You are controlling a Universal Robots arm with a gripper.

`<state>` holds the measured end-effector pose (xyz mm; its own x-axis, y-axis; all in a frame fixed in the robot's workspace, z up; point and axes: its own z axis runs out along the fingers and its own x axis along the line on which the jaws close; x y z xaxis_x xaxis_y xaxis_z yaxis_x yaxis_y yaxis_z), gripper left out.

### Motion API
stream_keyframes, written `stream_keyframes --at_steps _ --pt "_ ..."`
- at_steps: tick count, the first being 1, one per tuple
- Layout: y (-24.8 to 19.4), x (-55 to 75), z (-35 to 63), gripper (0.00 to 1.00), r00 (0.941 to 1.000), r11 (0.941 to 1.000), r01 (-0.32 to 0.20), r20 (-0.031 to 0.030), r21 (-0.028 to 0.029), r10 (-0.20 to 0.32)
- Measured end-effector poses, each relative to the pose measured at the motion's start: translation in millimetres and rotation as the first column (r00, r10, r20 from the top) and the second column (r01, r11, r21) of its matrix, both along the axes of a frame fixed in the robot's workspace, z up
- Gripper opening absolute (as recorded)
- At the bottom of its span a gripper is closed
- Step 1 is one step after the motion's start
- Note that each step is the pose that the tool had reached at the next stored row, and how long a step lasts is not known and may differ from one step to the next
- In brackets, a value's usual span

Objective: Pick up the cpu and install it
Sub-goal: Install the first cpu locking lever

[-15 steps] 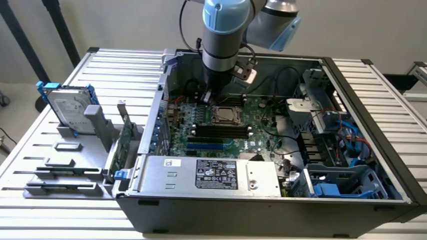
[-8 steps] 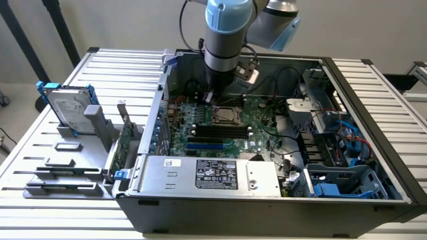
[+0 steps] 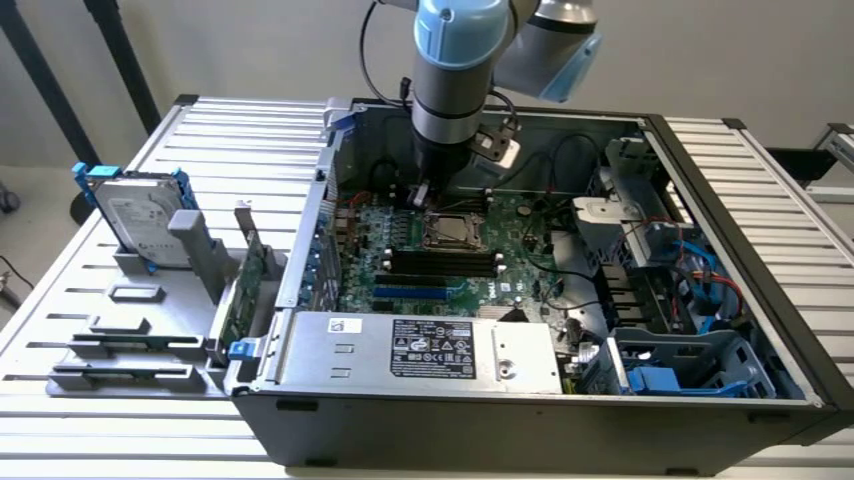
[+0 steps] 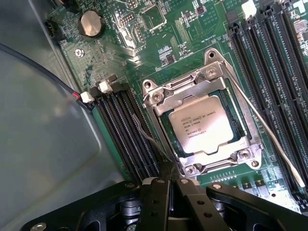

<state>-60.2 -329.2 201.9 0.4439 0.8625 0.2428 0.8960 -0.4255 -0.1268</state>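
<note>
The cpu [image 4: 207,127], a small square chip with a dull silver top and printed text, lies flat in its socket on the green motherboard [image 4: 159,43], inside the metal socket frame [image 4: 166,94]. My gripper [image 4: 169,167] is shut, its black fingertips meeting just beside one corner of the frame. A thin wire lever [image 4: 144,132] runs up to the tips; I cannot tell whether it is pinched. In the exterior view the gripper [image 3: 424,196] hangs inside the open computer case, just behind the cpu [image 3: 450,232].
Black memory slots [image 4: 122,130] flank the socket on both sides. A grey power supply box [image 3: 420,350] fills the case front, with drive cages and cables [image 3: 667,290] on the exterior view's right. A hard drive with blue rails [image 3: 134,215] stands in a holder outside the case.
</note>
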Motion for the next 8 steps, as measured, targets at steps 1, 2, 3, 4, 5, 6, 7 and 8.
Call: stream_keyframes --at_steps 1,2,3,4,5,6,7,8 --pt "0.0 0.1 0.0 0.11 1.0000 1.0000 0.000 -0.0008 0.0001 0.000" --pt "0.1 0.1 -0.1 0.11 1.0000 1.0000 0.001 -0.0018 0.0001 -0.001" --pt "0.1 0.1 -0.1 0.11 1.0000 1.0000 0.001 -0.0030 0.0001 -0.001" --pt "0.1 0.1 0.0 0.11 1.0000 1.0000 0.001 -0.0042 0.0001 -0.001" --pt "0.1 0.1 0.0 0.11 1.0000 1.0000 0.001 -0.0054 0.0001 -0.001" --pt "0.1 0.2 0.0 0.11 1.0000 1.0000 0.001 -0.0065 0.0001 -0.001" --pt "0.1 0.1 0.0 0.11 1.0000 1.0000 0.001 -0.0075 0.0001 -0.001" --pt "0.1 0.1 -0.1 0.11 1.0000 1.0000 0.001 -0.0084 0.0001 -0.001"
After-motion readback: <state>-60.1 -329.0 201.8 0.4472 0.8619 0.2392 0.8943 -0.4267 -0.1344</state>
